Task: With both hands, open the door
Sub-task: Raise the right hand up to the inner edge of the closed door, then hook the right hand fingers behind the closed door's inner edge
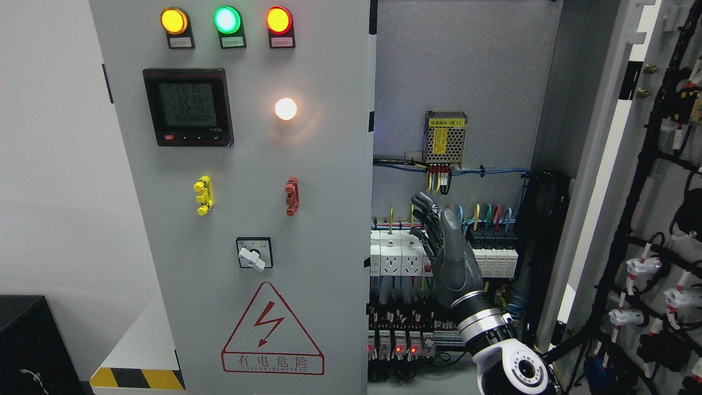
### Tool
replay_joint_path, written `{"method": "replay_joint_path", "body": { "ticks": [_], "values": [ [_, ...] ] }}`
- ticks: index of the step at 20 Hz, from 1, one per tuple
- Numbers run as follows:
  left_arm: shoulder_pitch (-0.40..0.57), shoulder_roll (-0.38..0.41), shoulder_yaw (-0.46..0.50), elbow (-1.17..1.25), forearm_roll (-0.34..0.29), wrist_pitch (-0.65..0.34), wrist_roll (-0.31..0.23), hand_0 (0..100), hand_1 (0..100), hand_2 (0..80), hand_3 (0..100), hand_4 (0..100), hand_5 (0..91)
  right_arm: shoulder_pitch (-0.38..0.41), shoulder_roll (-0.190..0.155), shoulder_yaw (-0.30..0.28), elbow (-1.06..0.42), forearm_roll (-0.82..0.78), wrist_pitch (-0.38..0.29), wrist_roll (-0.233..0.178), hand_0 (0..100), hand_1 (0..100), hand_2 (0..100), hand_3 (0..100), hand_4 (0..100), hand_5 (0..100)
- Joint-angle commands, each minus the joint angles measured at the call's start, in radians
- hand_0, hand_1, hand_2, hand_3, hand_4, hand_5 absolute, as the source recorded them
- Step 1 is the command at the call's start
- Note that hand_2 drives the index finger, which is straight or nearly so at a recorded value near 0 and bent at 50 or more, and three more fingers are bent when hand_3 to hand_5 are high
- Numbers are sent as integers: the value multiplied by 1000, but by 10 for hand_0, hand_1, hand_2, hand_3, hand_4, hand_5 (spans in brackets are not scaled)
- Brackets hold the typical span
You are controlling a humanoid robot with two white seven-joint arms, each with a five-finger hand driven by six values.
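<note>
While the right door (pixel 630 164) stands swung wide at the right of the frame, the left door (pixel 236 192) fills the centre-left, closed, carrying four lamps (pixel 225 20), a meter (pixel 188 107) and a warning triangle (pixel 272 332); between them the cabinet interior (pixel 455 82) lies exposed; the right hand (pixel 439 241) rises from lower right, fingers straight, holding nothing, before the wired breakers (pixel 392 255).
</note>
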Motion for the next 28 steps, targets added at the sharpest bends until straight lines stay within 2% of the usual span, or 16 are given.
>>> {"method": "replay_joint_path", "body": {
  "ticks": [1, 3, 11, 12, 14, 15, 19, 23, 28],
  "values": [
    [-1, -2, -81, 0, 1, 1, 0, 0, 0, 0, 0, 0, 0, -5, -2, -7, -5, -29, 19, 54, 0, 0, 0, 0, 0, 0],
    [-1, -2, -83, 0, 3, 1, 0, 0, 0, 0, 0, 0, 0, -8, 1, -18, -5, -32, 51, 53, 0, 0, 0, 0, 0, 0],
    [-2, -2, -81, -2, 5, 1, 0, 0, 0, 0, 0, 0, 0, -22, -2, -7, -7, -32, 71, 67, 0, 0, 0, 0, 0, 0],
    [-2, -2, -80, -2, 5, 1, 0, 0, 0, 0, 0, 0, 0, -25, -2, -6, -8, -32, 74, 74, 0, 0, 0, 0, 0, 0],
    [-2, -2, -80, -2, 5, 1, 0, 0, 0, 0, 0, 0, 0, -28, 1, -6, -13, -32, 83, 122, 0, 0, 0, 0, 0, 0],
    [-2, -2, -81, -2, 5, 1, 0, 0, 0, 0, 0, 0, 0, -28, 2, -7, -13, -32, 97, 132, 0, 0, 0, 0, 0, 0],
    [-2, -2, -80, -2, 5, 1, 0, 0, 0, 0, 0, 0, 0, -50, 2, -9, -10, -34, 117, 136, 0, 0, 0, 0, 0, 0],
    [0, -2, -80, -2, 5, 1, 0, 0, 0, 0, 0, 0, 0, -71, 2, -22, -7, -34, 171, 137, 0, 0, 0, 0, 0, 0],
    [-2, -2, -81, -2, 6, 1, 0, 0, 0, 0, 0, 0, 0, -76, 2, -24, -5, -34, 195, 189, 0, 0, 0, 0, 0, 0]
  ]
}}
